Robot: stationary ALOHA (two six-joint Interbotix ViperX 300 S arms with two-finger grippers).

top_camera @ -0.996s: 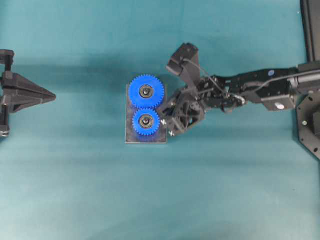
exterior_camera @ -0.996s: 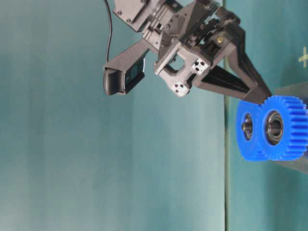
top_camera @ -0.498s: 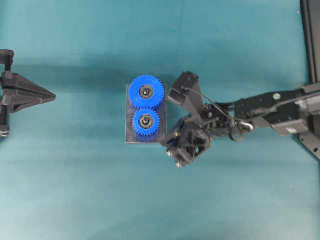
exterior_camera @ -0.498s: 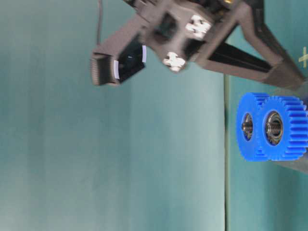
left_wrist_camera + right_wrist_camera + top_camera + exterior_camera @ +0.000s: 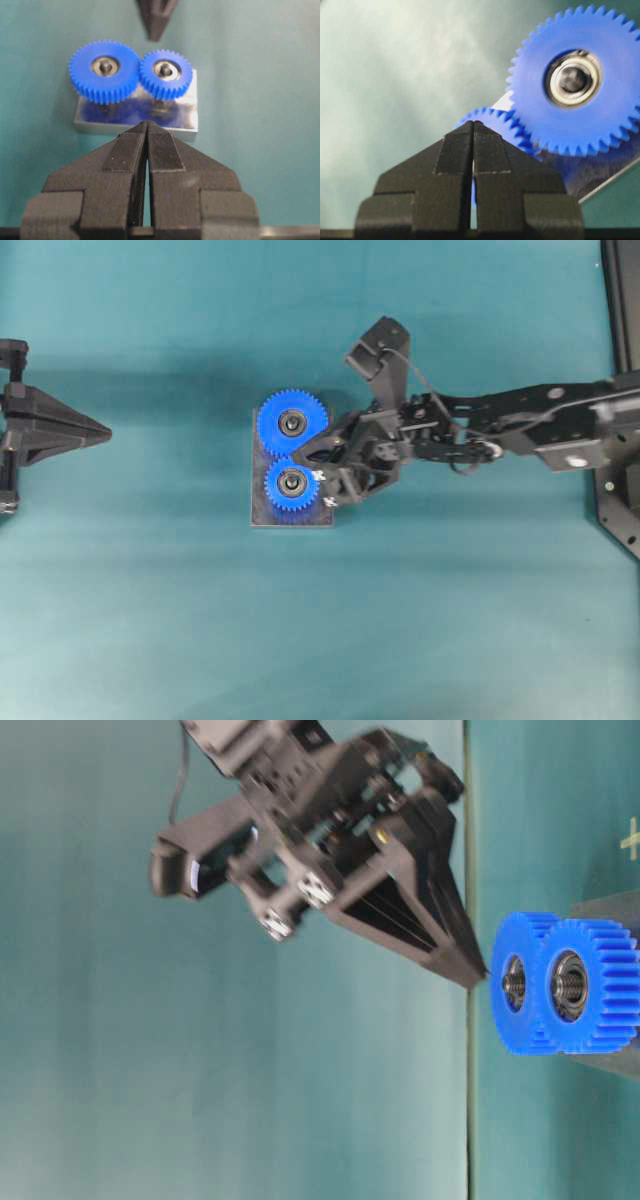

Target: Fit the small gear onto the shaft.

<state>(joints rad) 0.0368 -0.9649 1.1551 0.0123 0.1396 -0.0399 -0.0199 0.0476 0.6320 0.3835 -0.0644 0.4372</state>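
We judge the step in hand to be seating: the small gear (image 5: 292, 485) already sits over the shaft (image 5: 166, 69) on the grey plate (image 5: 262, 520), at the centre of the overhead view, its teeth meshed with the larger gear (image 5: 292, 424) just above it in that frame. The pin's tip shows inside the small gear's hub in the left wrist view, so what is left, as we read it, is a press or nudge to settle the wheel fully down. To do that well we would bring the tips down on the hub or the flat face of the small gear, not on the teeth, push straight along the pin so the wheel does not cock, and keep clear of the larger gear so the mesh is not disturbed; the plate looks loose on the teal cloth (image 5: 150, 620), so a sideways shove could slide it. The right gripper (image 5: 311, 452) has its jaws pressed together with nothing between them, its tips poised at the notch between the two gears, the arm reaching in from the right edge with the wrist tilted. In the table-level view its point (image 5: 475, 982) stands just beside the gears; whether it touches them we cannot tell. The left gripper (image 5: 147, 126) is likewise closed and empty, parked at the far left edge of the overhead frame, pointing toward the plate from well apart.
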